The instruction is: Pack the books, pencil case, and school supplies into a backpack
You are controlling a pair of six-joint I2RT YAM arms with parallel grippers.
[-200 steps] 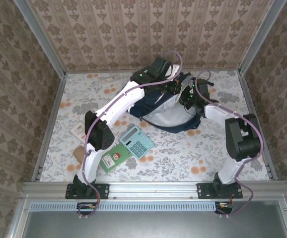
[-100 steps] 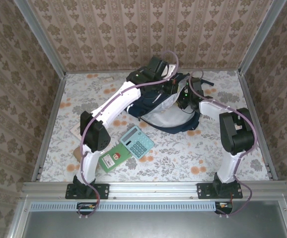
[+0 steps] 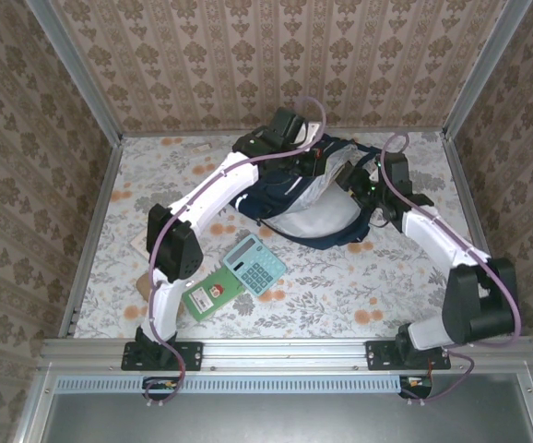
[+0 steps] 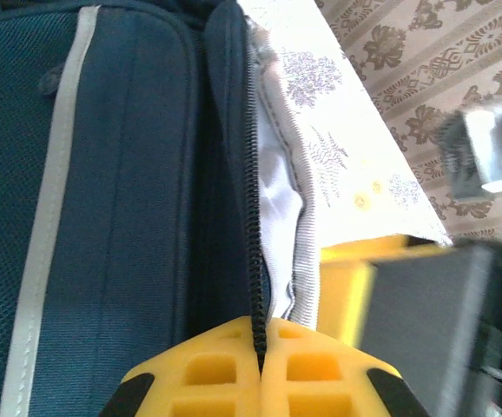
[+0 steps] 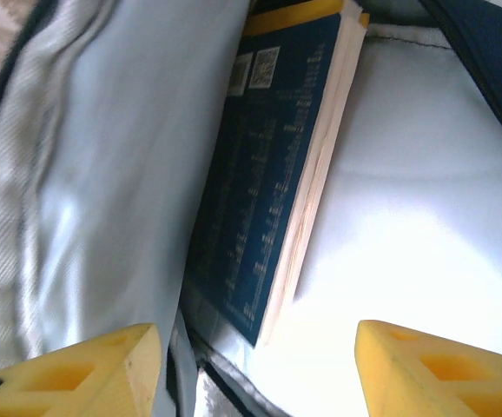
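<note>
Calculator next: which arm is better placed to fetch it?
Right, probably. The right gripper is open and empty at the backpack; the left gripper is clamped on its zipper edge, holding it open, though the calculator lies nearer the left arm.

Blue book (image 5: 268, 174) in backpack (image 5: 425, 217) (room free rightward)

The floral-patterned table (image 3: 359, 286) carries a navy backpack (image 3: 268, 199) at its far middle. Nearer, left of centre, lies a teal calculator (image 3: 255, 263) with a green book (image 3: 213, 293) just beside it.
</note>
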